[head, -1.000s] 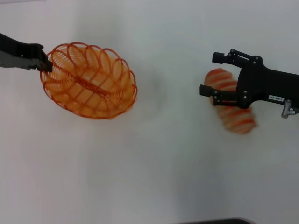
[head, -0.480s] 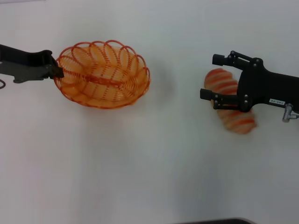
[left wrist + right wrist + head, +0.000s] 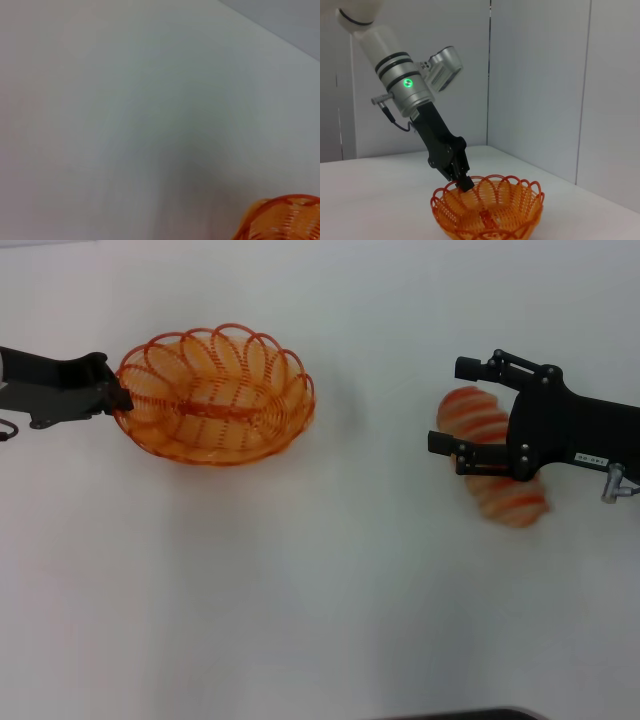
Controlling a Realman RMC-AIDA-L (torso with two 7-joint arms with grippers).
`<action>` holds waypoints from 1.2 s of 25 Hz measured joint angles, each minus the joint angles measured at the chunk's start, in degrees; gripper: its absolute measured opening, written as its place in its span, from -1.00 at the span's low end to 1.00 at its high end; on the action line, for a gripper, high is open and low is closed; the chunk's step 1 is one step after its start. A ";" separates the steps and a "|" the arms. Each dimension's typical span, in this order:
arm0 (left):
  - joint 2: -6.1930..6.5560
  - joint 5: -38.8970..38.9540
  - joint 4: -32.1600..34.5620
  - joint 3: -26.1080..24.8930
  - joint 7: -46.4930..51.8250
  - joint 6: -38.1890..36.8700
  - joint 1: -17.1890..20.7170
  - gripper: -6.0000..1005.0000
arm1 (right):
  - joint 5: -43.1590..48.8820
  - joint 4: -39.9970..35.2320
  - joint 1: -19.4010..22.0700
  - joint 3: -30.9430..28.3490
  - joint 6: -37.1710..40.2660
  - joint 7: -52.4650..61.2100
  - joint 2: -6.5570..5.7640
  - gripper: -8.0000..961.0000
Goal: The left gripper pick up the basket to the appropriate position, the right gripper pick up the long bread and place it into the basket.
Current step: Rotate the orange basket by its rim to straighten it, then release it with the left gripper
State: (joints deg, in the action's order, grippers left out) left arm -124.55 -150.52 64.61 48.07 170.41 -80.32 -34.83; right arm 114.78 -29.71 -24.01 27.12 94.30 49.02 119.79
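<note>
Here the basket (image 3: pixel 213 396) was held at its rim by the left gripper (image 3: pixel 117 395), at the counter's (image 3: pixel 300 590) far left in the head view; the fingers were seen pinched on a rim loop on the side nearest the arm, most clearly in the right wrist view, where the left gripper (image 3: pixel 464 183) was shown biting the basket (image 3: pixel 487 212) edge from above. Whether the basket was resting on the counter or lifted just off it could not be told. An edge grip was judged to have been chosen so the basket's inside was left free for the bread. In the left wrist view only a corner of the basket (image 3: pixel 280 220) was seen against bare counter. The long bread (image 3: pixel 492 455) was lying on the counter at the right, well apart from the basket, angled across the view. The right gripper (image 3: pixel 443 405) was held over the loaf's far half, fingers spread, one finger beyond the loaf's far end side and one across its middle; no closure on the bread was seen. A crosswise straddle at mid-length was judged still needed so the loaf would be balanced when lifted. The step was judged to be basket positioning nearly done and the bread grasp not yet made.
</note>
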 joint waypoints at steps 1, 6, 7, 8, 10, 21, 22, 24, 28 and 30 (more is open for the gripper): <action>-0.03 0.08 -0.22 -0.01 0.02 0.39 0.15 -0.85 | 0.00 0.05 -0.09 0.07 -0.04 -0.11 0.02 0.96; -0.07 0.42 -0.86 -0.03 0.08 1.29 0.80 -0.83 | 0.00 0.73 -0.28 0.12 0.35 -0.61 0.09 0.96; -0.07 0.56 -0.86 -0.02 0.09 1.54 0.95 -0.82 | 0.00 0.82 -0.30 0.15 0.41 -0.62 0.06 0.96; -0.07 0.75 -0.93 -0.01 0.10 1.91 1.11 -0.82 | 0.00 0.86 -0.30 0.17 0.46 -0.62 0.05 0.96; -0.08 0.91 -1.29 0.22 0.11 2.50 1.30 -0.81 | 0.06 0.87 -0.23 0.21 0.56 -0.63 0.04 0.96; -0.08 1.84 -3.23 2.56 0.23 5.50 1.87 -0.76 | 0.32 0.89 -0.34 1.52 0.11 -0.68 -0.17 0.96; -0.08 1.86 -3.30 2.60 0.24 5.51 1.94 -0.75 | 0.33 0.89 -0.35 1.66 0.07 -0.68 -0.17 0.96; -0.08 1.97 -3.47 2.63 0.25 5.39 2.19 -0.74 | 0.34 0.89 -0.44 1.78 0.04 -0.68 -0.18 0.96; -0.08 3.30 -3.73 2.66 0.27 4.30 2.92 -0.73 | 0.37 0.89 -0.50 2.05 0.01 -0.68 -0.18 0.96; -0.08 4.34 -3.62 2.70 0.27 3.48 3.46 -0.67 | 0.37 0.86 -0.50 2.24 0.00 -0.68 -0.18 0.96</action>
State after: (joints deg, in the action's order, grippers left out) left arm -124.63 -146.17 61.00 50.77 170.68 -76.84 -31.37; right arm 115.14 -28.85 -24.51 29.36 94.30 48.33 119.62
